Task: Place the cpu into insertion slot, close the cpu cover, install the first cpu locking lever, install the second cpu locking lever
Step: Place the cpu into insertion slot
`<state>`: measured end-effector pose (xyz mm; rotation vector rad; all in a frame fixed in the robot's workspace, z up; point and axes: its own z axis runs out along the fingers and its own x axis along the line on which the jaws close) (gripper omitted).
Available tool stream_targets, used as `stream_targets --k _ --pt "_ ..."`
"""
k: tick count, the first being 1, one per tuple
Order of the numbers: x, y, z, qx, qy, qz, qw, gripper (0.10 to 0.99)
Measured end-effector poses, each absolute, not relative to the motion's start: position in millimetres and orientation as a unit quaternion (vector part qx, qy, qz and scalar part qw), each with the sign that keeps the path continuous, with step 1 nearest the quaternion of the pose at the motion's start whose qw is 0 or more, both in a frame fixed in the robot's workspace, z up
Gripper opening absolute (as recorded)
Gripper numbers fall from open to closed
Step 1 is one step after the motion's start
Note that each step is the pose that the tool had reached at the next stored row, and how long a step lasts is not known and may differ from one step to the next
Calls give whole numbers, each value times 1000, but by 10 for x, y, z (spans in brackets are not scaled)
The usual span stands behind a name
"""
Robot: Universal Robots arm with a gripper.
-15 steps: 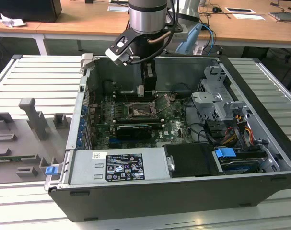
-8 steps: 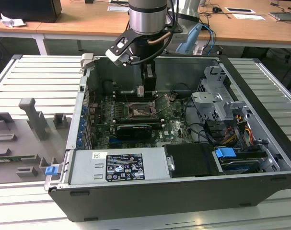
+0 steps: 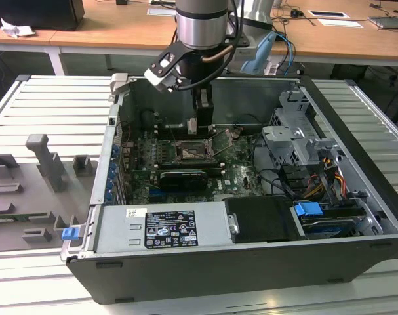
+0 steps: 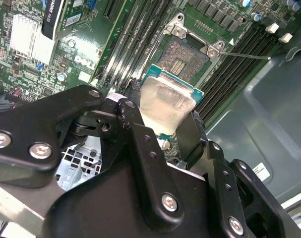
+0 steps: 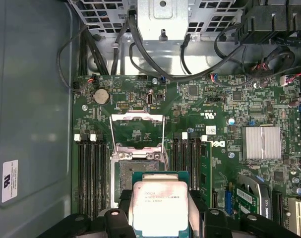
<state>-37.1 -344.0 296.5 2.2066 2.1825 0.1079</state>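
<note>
Gripper (image 4: 164, 116): clamped on opposite edges of the cpu (image 5: 160, 206).
Cpu place: hanging over the near side of the insertion slot (image 5: 126, 174), not seated.
Risk: likely a tilted or off-square descent would bend the slot's contacts or jam a corner.
Cpu look: smudged silver lid, green rim.
Insertion slot: bare, dark.
Cpu cover (image 5: 137, 116): swung open beyond.

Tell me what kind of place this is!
Probably a robot lab or workshop. A robot arm reaches into an open computer case on a ribbed metal table, its pincer holding the cpu, and office desks stand behind.
</note>
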Motion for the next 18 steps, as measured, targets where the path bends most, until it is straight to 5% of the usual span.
stream_targets --k 18 --pt "-371 -3440 2895 720 693 34 18 529"
